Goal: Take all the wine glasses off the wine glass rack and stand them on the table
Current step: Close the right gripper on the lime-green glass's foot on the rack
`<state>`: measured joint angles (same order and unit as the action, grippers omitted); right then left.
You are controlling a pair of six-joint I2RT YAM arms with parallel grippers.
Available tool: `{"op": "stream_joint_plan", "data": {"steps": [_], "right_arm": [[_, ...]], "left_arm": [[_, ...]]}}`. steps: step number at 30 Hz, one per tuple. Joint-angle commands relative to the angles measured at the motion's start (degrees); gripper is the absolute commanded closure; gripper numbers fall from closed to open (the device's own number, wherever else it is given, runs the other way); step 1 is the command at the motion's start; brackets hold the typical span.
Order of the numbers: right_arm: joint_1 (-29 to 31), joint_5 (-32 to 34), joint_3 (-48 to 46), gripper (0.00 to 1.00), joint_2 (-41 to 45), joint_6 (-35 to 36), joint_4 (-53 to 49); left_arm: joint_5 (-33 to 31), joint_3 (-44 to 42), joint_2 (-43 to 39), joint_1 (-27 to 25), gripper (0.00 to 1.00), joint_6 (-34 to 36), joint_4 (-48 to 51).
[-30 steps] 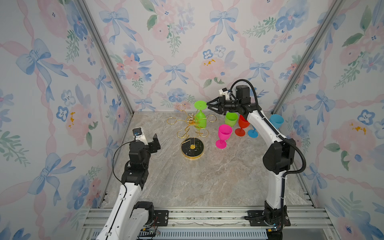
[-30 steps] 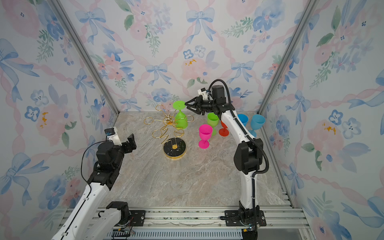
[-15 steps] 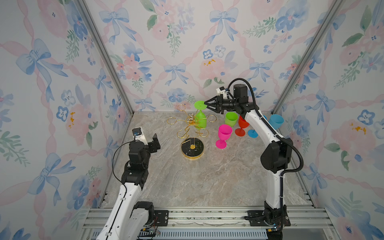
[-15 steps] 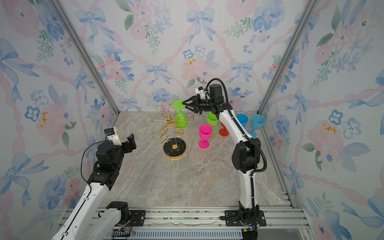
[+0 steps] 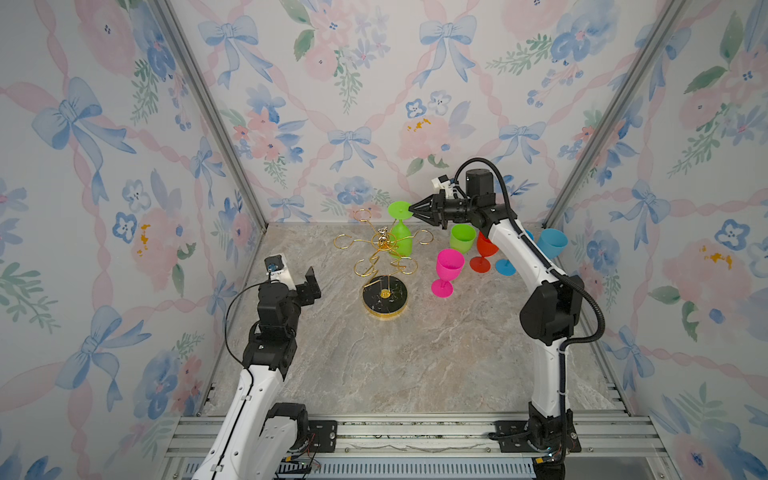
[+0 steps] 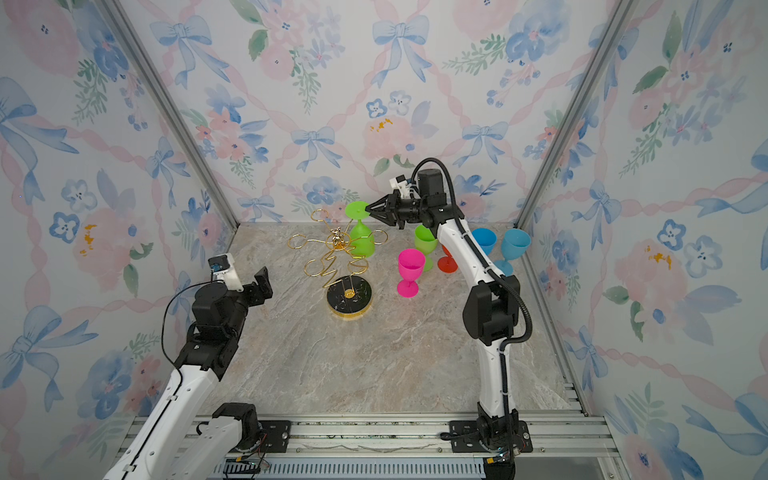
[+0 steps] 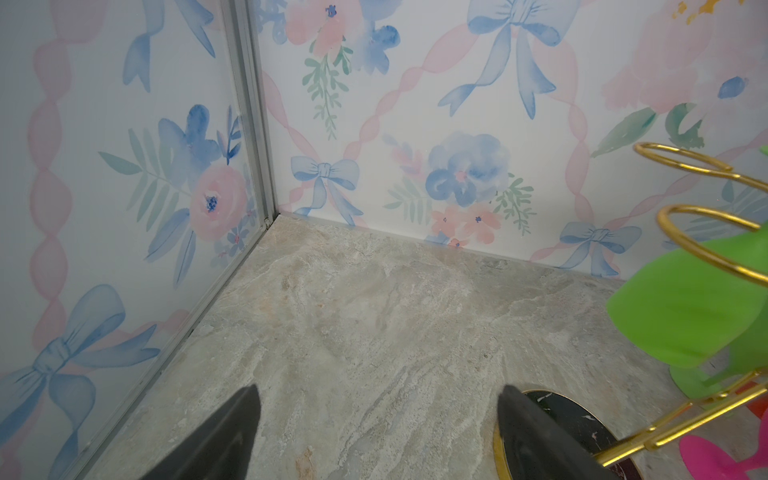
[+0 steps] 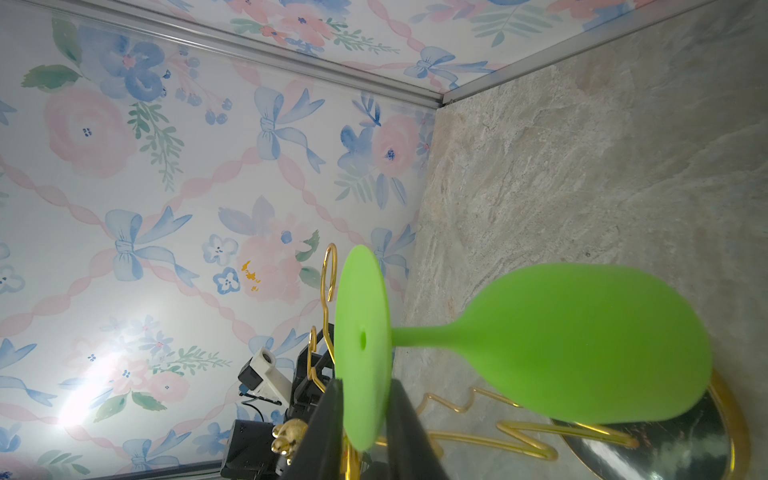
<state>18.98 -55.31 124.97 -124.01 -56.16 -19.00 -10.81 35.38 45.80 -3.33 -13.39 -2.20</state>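
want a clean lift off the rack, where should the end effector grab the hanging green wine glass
Grip the flat round foot of the green wine glass at its rim, coming side-on from the robot's right. It hangs upside down on the wine glass rack, foot on top, bowl among the wires.

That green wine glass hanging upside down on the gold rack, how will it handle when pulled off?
Probably light and not fragile: the green wine glass looks like matte opaque plastic. Pinched only at its foot's edge by the right gripper, it may swing or slip.
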Motion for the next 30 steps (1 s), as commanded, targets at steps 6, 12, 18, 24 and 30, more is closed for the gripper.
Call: {"op": "stream_joint_plan", "data": {"steps": [6, 12, 18, 24, 30], "right_arm": [[0.95, -1.22, 2.49, 0.86, -0.58, 0.36, -0.26], [0.94, -1.2, 2.36, 0.9, -0.1, 0.4, -0.32], [0.96, -1.27, 2.32, 0.94, 0.5, 0.26, -0.17], [0.79, -1.38, 0.84, 0.96, 1.96, 0.1, 0.37], [0.71, -1.64, -0.36, 0.97, 2.98, 0.09, 0.7]], "left_arm": [[0.7, 0.51, -0.43, 0.44, 0.09, -0.68, -1.37], [0.65, 0.49, -0.49, 0.43, 0.09, -0.76, -1.33], [0.7, 0.46, -0.48, 0.43, 0.09, -0.76, -1.35], [0.83, 0.4, -0.52, 0.52, 0.09, -0.83, -1.38], [0.95, 0.4, -0.43, 0.52, 0.09, -0.85, -1.35]]}}
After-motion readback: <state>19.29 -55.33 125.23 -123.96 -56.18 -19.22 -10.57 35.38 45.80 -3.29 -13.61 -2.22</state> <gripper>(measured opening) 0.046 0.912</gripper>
